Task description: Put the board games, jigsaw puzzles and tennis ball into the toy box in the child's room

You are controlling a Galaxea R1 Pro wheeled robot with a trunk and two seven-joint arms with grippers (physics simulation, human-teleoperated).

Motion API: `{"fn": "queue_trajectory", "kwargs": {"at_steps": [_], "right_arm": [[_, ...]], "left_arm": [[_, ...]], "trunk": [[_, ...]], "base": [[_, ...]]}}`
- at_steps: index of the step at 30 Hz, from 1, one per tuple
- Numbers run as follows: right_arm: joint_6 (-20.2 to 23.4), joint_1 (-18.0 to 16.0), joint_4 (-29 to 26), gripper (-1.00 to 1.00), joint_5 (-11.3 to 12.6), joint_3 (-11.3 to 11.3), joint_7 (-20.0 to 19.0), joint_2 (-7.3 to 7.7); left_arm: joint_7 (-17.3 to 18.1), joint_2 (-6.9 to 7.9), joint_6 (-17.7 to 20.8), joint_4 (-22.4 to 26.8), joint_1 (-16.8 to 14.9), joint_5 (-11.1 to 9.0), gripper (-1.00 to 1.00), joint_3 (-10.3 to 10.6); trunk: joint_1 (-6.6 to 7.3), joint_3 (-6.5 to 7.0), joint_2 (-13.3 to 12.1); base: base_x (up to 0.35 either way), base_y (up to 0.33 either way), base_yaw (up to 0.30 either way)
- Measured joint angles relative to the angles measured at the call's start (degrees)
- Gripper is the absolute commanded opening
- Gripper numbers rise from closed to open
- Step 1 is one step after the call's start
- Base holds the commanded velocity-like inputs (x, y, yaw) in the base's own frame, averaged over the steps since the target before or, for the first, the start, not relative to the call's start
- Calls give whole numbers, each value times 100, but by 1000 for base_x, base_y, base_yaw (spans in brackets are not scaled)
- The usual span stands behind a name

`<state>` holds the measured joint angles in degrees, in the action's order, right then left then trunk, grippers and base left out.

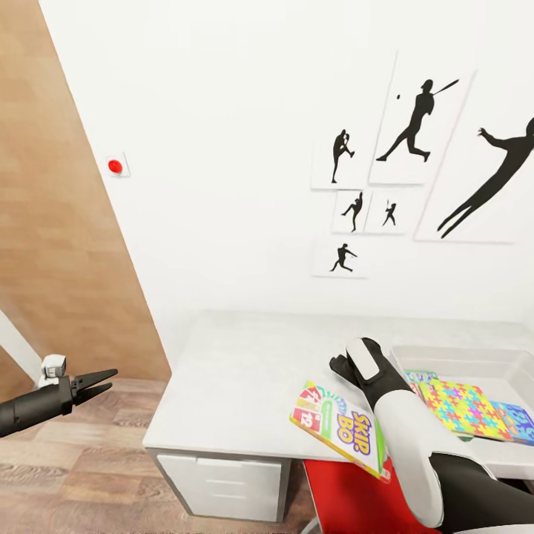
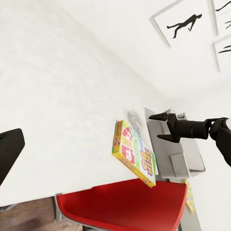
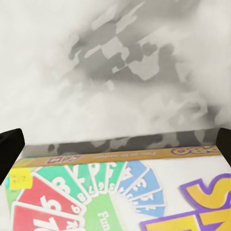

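Note:
The Skip-Bo board game (image 1: 343, 428) lies on the table (image 1: 237, 371) at its front edge, one corner overhanging. My right gripper (image 1: 343, 368) hovers open just past the game's far edge, nothing between its fingers; in the right wrist view the box (image 3: 120, 192) lies below the spread fingertips (image 3: 9, 149). The left wrist view shows the same open right gripper (image 2: 155, 127) beside the box (image 2: 135, 155). The toy box (image 1: 445, 357) at the right holds a jigsaw puzzle (image 1: 463, 406) and a blue box (image 1: 521, 423). My left gripper (image 1: 111, 380) hangs open over the floor, left of the table.
A red chair (image 1: 356, 497) sits under the table's front edge, below the Skip-Bo box. White drawers (image 1: 222, 482) stand under the table's left end. A white wall with silhouette pictures (image 1: 415, 126) backs the table. A wood panel (image 1: 52, 222) rises at the left.

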<state>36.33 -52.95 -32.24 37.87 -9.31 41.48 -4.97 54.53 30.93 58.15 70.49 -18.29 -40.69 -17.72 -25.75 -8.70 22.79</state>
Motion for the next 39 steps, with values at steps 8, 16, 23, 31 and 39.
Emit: {"fn": "queue_trajectory", "kwargs": {"at_steps": [8,16,23,31,39], "right_arm": [[-2,0,0,100,-7,1,0,7],[5,0,0,100,-8,10,-5,9],[7,4,0,100,-9,19,-9,11],[7,8,0,100,-9,37,-9,25],[7,8,0,100,-8,46,-10,27]], "left_arm": [[0,0,0,0,-1,0,100,0],[0,0,0,0,0,0,100,0],[0,0,0,0,1,2,100,-2],[0,0,-7,0,0,1,100,-1],[13,0,-205,0,3,6,100,-1]], "trunk": [[0,-76,0],[0,-151,0],[0,-218,0],[0,-293,1],[0,-369,1]], "base": [[0,0,0],[0,0,0],[0,0,0],[0,0,0],[0,0,0]]}}
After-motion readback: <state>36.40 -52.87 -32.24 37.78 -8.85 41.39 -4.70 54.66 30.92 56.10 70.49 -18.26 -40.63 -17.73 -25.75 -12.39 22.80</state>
